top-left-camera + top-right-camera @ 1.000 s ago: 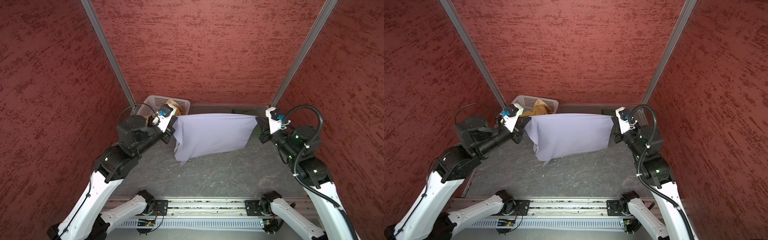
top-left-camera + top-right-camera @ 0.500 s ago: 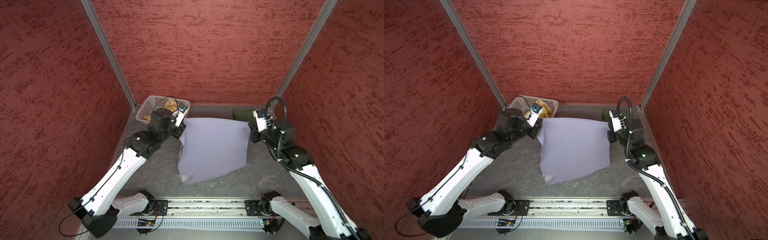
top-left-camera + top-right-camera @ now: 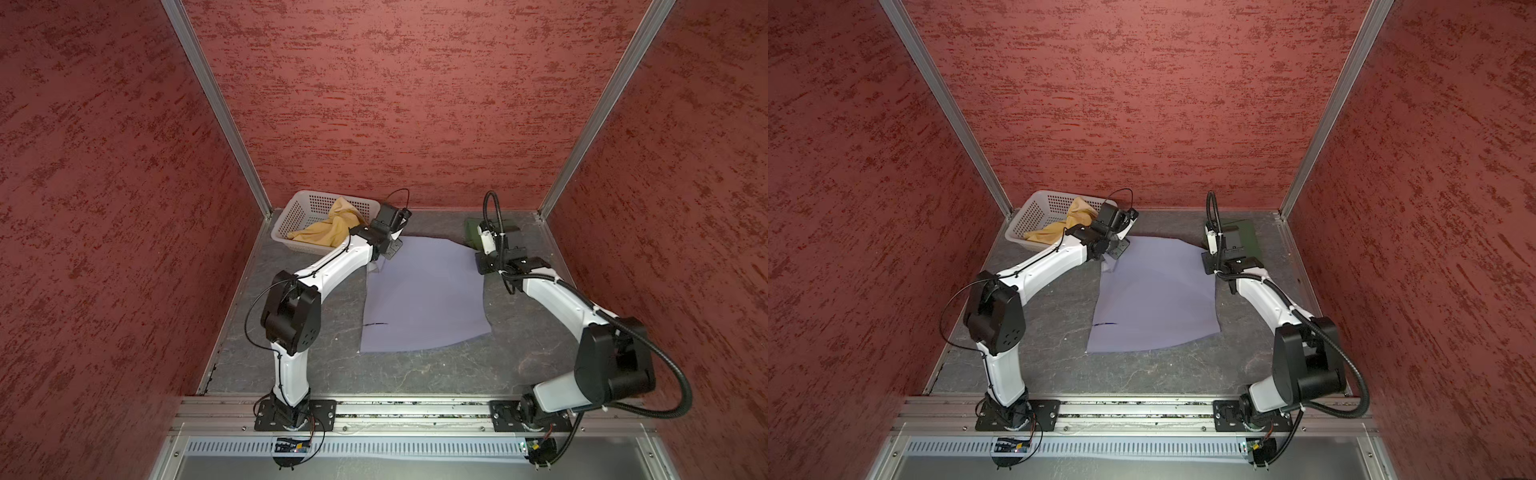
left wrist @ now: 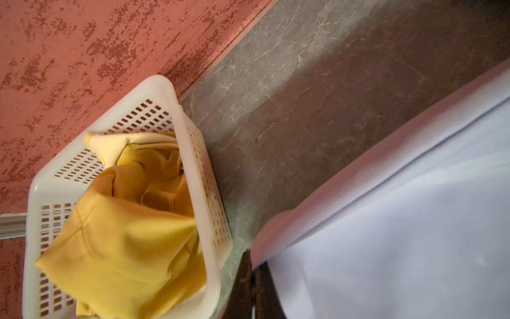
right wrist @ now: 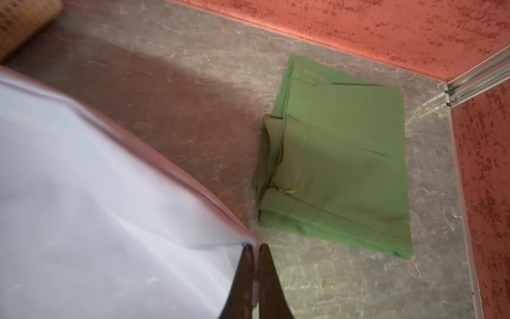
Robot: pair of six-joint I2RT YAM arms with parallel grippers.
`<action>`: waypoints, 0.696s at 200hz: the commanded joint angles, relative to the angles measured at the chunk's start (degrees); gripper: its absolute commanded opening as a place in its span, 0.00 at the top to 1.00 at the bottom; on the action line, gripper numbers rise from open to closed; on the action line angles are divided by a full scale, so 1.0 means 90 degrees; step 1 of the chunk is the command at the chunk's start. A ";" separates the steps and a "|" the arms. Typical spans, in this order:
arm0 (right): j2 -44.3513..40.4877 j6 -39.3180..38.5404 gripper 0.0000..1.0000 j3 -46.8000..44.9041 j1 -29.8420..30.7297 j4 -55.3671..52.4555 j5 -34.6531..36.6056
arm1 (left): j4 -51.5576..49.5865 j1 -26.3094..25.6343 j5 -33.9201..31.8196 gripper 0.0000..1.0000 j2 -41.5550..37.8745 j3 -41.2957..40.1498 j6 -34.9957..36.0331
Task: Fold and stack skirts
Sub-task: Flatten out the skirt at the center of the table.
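At the far left corner of the desk (image 3: 415, 374) stands the white basket (image 3: 286, 222), with the mustard yellow skirt (image 3: 328, 230) bunched inside it and not yet folded. Just beside the basket, the left claw (image 4: 252, 272) is clenched on the far left corner of the lavender skirt (image 3: 428, 299). That skirt is spread over the middle of the desk, its near hem lying flat. The right claw (image 5: 255, 248) pinches the skirt's far right corner, and the green skirt (image 5: 339, 165) lies folded near the far right corner. The step in hand looks like laying the lavender skirt out flat before folding it. To do it well, both claws should keep the far edge taut between them and lower it evenly. They should let go only once it rests on the desk, since a small pucker shows by the left claw. The cloth should also stay clear of the basket and the green skirt.
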 commanded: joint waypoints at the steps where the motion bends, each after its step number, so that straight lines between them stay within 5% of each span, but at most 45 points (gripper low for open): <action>1: 0.0330 0.0130 1.00 0.0355 -0.0086 0.0615 0.0009 | 0.0383 -0.0071 -0.0679 1.00 0.0582 0.0504 0.0195; 73: 0.1535 0.0336 1.00 0.0930 -0.0160 0.0857 -0.0389 | 0.0510 0.0074 -0.2019 1.00 0.2278 0.2023 0.0034; 89: 0.1707 0.0346 0.98 0.1056 -0.0156 0.0870 -0.0488 | 0.0380 0.0169 -0.2075 0.88 0.2372 0.2140 -0.0183; 112: 0.1837 0.0255 0.78 0.1161 -0.0172 0.0953 -0.0691 | 0.0307 0.0282 -0.1889 0.51 0.2258 0.2012 -0.0417; 139: 0.1691 0.0093 0.51 0.1150 -0.0175 0.0990 -0.0746 | 0.0688 0.0257 -0.1580 0.25 0.1763 0.1371 -0.0390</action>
